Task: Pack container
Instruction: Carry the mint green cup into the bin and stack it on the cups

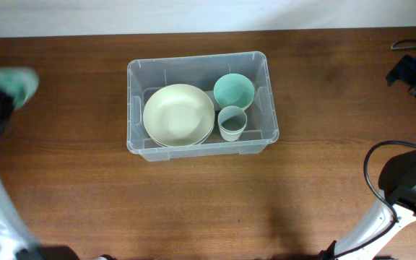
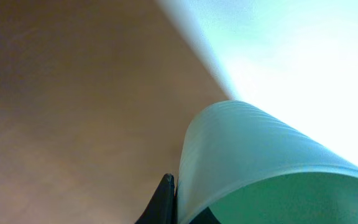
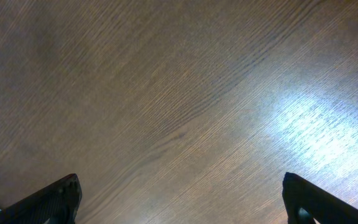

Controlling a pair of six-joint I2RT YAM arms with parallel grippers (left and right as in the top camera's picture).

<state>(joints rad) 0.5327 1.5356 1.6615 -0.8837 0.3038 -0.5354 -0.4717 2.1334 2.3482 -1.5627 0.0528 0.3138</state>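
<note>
Green cup [image 2: 272,168] clamped in left gripper [image 2: 179,205] at the left edge of bench [image 1: 85,202]; right gripper [image 3: 180,186] gapes, empty. Container [image 1: 197,59] holds plate [image 1: 179,114], bowl [image 1: 234,91], grey cup [image 1: 232,123]; green cup not yet packed.

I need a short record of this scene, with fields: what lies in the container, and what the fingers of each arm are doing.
container: middle of the table, no lid on it
inside: cream plate, green bowl, small pale cup
left fingers: shut on a green cup, outside the container
right fingers: open, empty, above bare wood
</note>
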